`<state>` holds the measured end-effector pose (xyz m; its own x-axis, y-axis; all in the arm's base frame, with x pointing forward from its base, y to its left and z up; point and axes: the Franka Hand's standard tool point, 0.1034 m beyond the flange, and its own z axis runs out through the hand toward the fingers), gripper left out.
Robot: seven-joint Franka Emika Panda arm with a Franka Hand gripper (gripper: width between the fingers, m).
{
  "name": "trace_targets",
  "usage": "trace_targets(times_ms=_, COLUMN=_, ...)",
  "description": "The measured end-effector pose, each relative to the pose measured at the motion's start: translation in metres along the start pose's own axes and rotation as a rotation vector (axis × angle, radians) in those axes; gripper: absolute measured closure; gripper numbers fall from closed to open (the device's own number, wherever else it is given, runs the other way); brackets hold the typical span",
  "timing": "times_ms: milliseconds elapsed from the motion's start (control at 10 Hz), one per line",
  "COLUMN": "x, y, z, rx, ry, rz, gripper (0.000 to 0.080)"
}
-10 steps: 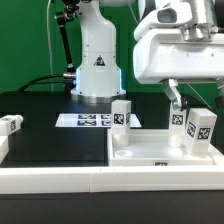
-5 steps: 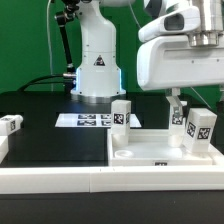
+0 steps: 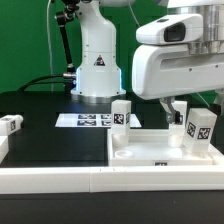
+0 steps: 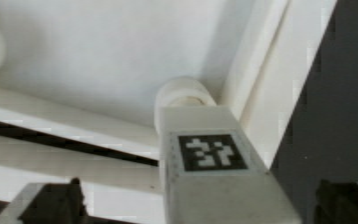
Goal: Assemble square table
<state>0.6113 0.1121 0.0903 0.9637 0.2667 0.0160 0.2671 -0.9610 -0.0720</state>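
The gripper (image 3: 177, 106) hangs with its jaws spread wide on either side of an upright leg (image 4: 208, 150) standing by the rim of the tabletop (image 3: 150, 150), which lies near on the exterior view's right, seemingly lined up to grasp it, nothing held yet.

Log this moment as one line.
gripper: open, fingers either side of leg | leg: upright on square table slab | held: nothing
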Motion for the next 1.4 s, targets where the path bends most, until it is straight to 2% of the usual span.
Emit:
trace_targets(times_ms=300, x=0.0, y=-0.0002, z=0.0001, rx=0.0, ry=0.0, rz=0.008, gripper=0.015)
trace_targets(times_ms=400, x=-0.0001, y=-0.0008, z=0.0003, rx=0.0, ry=-0.001, rz=0.007, gripper=0.0245)
trace_targets(times_ms=500, x=-0.0002, y=-0.0004, z=0.0004, rx=0.0, ry=-0.001, rz=0.008, gripper=0.0381)
trace_targets(times_ms=600, x=-0.0003, y=-0.0004, z=0.0005, rx=0.0, ry=-0.001, rz=0.008, gripper=0.0381)
trace_targets(times_ms=700, x=-0.0003, y=-0.0004, z=0.0005, rx=0.001, ry=-0.001, rz=0.01, gripper=0.0511)
trace_targets(times_ms=1000, x=-0.0003, y=-0.0008, z=0.0005, rx=0.004, ry=0.0, rz=0.069, gripper=0.0511)
trace_targets(times_ms=1400, x=-0.0007, y=-0.0035, z=0.0011, rx=0.006, ry=0.056, rz=0.512, gripper=0.0509)
